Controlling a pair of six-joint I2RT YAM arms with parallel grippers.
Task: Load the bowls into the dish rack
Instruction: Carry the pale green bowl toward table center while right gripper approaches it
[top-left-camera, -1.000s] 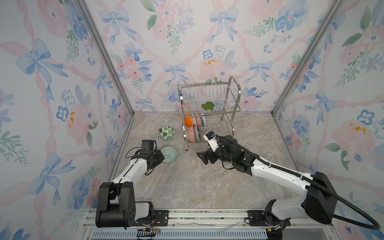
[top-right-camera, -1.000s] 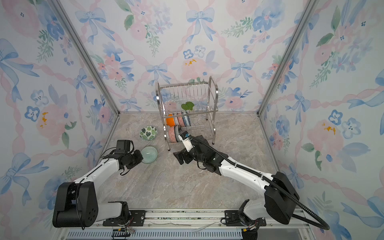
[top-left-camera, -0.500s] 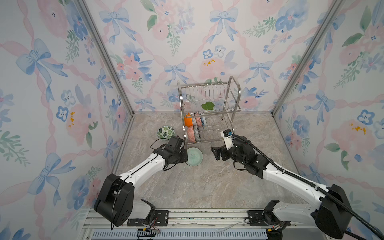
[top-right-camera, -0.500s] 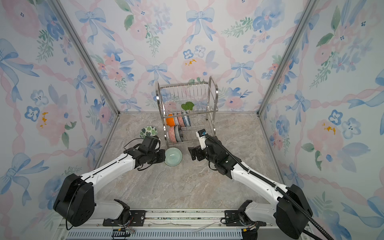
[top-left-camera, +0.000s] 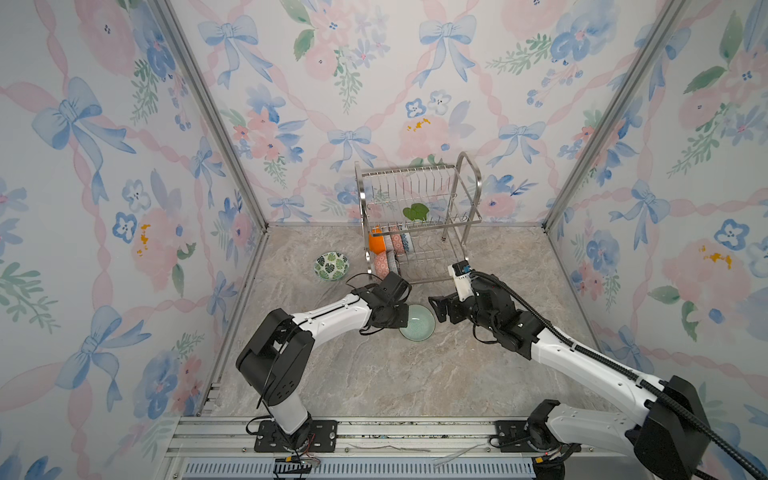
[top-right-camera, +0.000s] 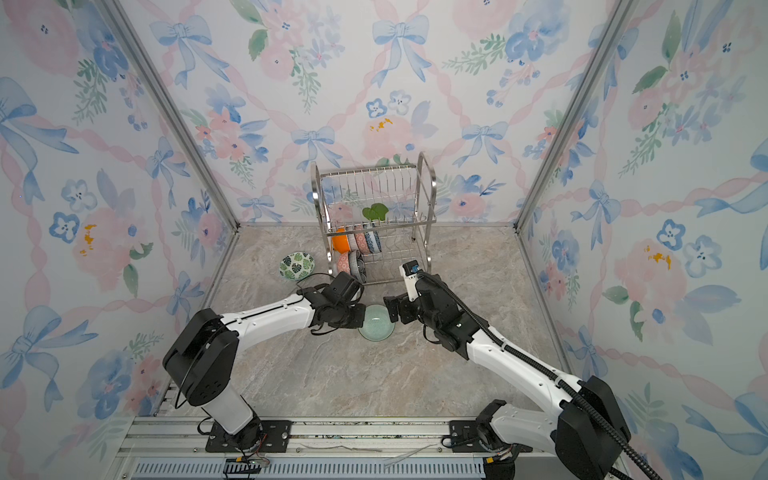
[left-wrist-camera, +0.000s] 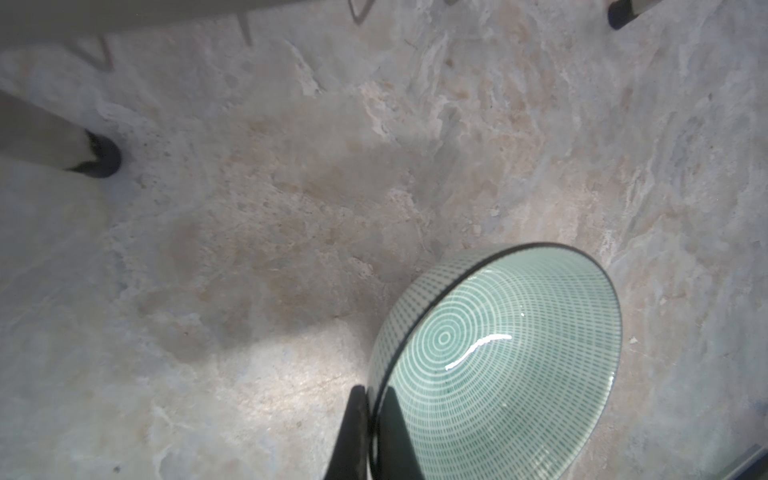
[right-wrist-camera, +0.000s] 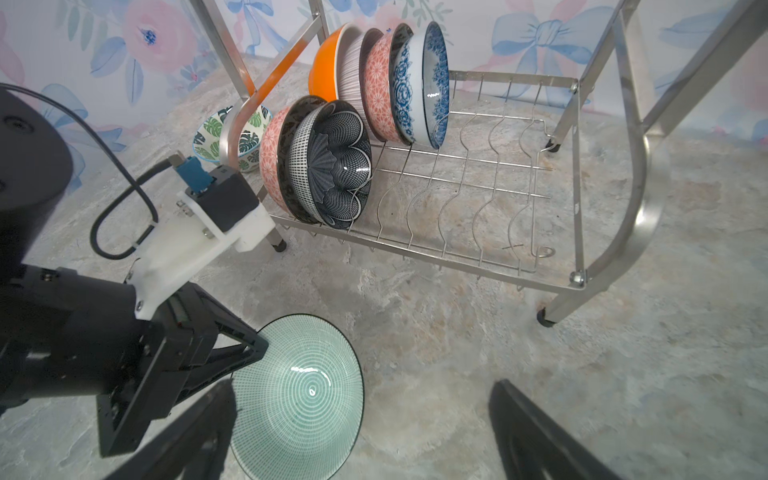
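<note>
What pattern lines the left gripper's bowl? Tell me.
The bowl has mint-green concentric dashed rings; left wrist view shows it best.

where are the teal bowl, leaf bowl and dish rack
teal bowl (top-left-camera: 417, 324), in a top view, inside centre
leaf bowl (top-left-camera: 331, 266), in a top view, patterned inside
dish rack (right-wrist-camera: 650, 191), right wrist view, curved side tube

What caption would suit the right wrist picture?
Left gripper pinches the rim of the green ringed bowl before the dish rack; right gripper open nearby.

Your marbled desk (top-left-camera: 374, 374) carries the dish rack (top-left-camera: 436, 253) on its legs, green-leaf bowl (top-left-camera: 331, 266) near its left side.
</note>
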